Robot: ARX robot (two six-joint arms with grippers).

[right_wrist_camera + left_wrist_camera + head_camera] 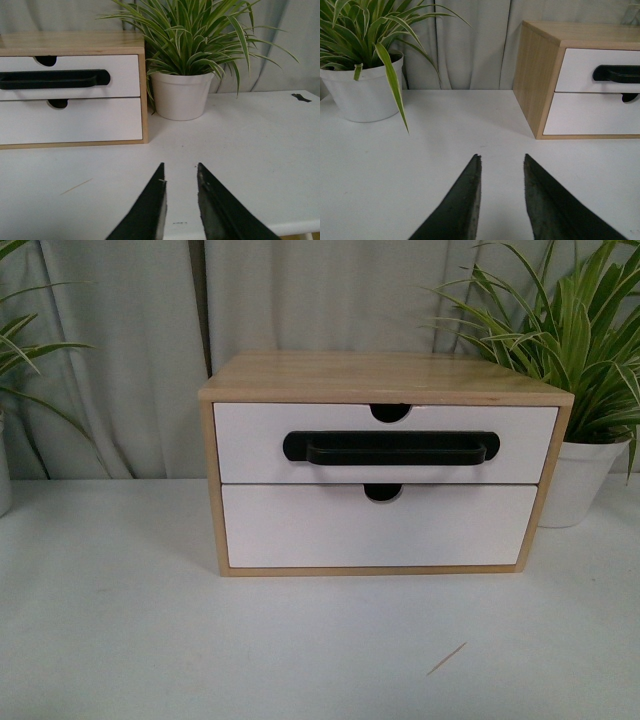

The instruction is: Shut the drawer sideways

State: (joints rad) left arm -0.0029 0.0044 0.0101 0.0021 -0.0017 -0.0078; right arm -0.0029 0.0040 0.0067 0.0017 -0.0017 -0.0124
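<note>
Front view: the drawer [385, 443], the top one with the black bar handle [392, 448], sits in the wooden cabinet [385, 378] dead centre on the white worktop [300, 650]. Honestly it looks flush with the frame already, same as the plain drawer [378, 526] under it. No arms in sight here. A potted plant [580, 350] stands off at 3 o'clock.

Left wrist view: the left claw [502, 159] hangs over bare worktop, parted a little, gripping nothing. Cabinet's up at 2 o'clock, well apart, with another plant [362, 55] at 10.

Right wrist view: the right claw [180, 169] is the same deal, slightly apart and empty, drawer off at 10 o'clock.

My guess: either the close is basically done or nothing has started. If there's any gap left, a claw needs to reach the front and push it straight in.
</note>
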